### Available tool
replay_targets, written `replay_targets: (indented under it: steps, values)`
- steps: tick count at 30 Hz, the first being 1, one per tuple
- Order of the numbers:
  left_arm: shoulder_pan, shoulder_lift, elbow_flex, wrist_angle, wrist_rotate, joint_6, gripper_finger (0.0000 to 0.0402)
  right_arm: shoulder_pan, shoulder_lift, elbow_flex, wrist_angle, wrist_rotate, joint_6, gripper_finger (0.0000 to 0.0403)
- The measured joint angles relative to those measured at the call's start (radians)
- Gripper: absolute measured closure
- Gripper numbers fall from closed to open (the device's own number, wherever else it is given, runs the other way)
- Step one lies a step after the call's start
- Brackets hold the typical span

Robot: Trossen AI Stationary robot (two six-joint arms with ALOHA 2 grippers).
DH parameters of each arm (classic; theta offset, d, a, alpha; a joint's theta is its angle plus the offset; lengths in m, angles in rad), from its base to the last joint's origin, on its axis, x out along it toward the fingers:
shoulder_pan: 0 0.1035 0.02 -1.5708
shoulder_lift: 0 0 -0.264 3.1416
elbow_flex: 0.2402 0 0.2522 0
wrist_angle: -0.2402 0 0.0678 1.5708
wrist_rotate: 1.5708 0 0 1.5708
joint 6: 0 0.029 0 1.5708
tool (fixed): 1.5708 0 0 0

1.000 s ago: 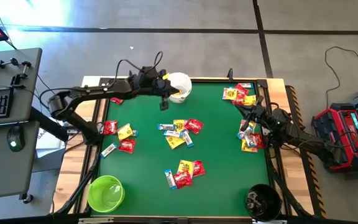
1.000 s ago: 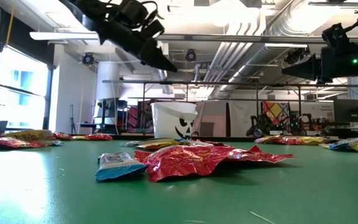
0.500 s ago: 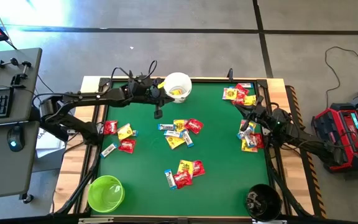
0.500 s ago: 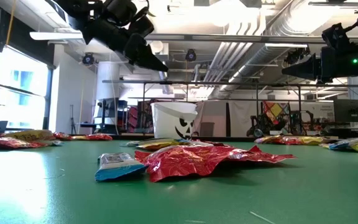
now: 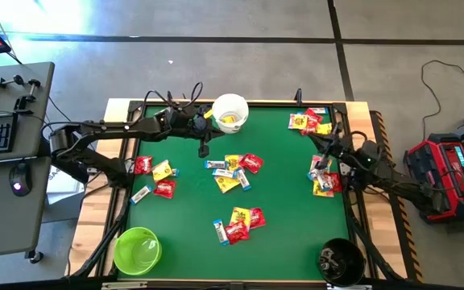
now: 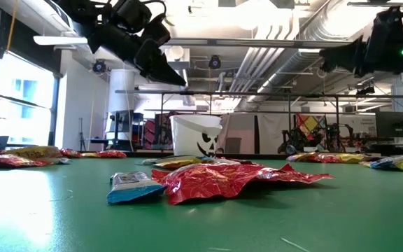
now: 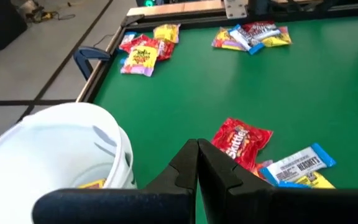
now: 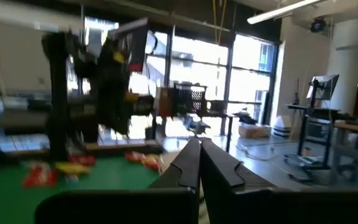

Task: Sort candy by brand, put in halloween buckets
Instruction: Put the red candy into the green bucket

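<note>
Candy lies in loose heaps on the green table: a middle heap (image 5: 234, 171), a left heap (image 5: 155, 173), a near heap (image 5: 238, 223) and heaps by the right edge (image 5: 322, 176) and far right corner (image 5: 311, 121). The white bucket (image 5: 230, 113) stands at the far edge with a yellow packet inside. The lime green bucket (image 5: 137, 250) is at the near left corner and the black bucket (image 5: 341, 262) at the near right. My left gripper (image 5: 203, 147) hangs shut and empty above the table, just left of the white bucket (image 7: 61, 155). My right gripper (image 5: 319, 147) is shut and empty at the right edge.
A red Skittles packet (image 7: 241, 140) and a white-and-blue bar (image 7: 297, 165) lie ahead of my left fingers. A raised wooden rim (image 5: 359, 209) runs round the table. Bare green felt (image 5: 288, 234) lies between the heaps.
My left gripper has drawn back from beside the white bucket toward the table's left and near edges, sinking a little, and stayed shut. My right gripper has tipped its fingers upward in place.
</note>
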Motion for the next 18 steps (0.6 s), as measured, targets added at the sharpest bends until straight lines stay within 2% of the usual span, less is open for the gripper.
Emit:
replay_targets:
  steps: [8, 13, 18]
  values:
    - [0.0, 0.0, 0.0, -0.006, 0.001, 0.019, 0.0401, 0.0, 0.001, 0.005, 0.014, 0.039, 0.021, 0.0403]
    - [-0.003, 0.0, 0.0, -0.057, 0.008, 0.024, 0.0401, 0.0, 0.016, 0.006, 0.03, 0.001, 0.0, 0.0403]
    - [-0.003, 0.0, 0.0, -0.091, 0.009, 0.027, 0.0401, 0.001, 0.081, 0.007, 0.053, -0.015, 0.057, 0.0403]
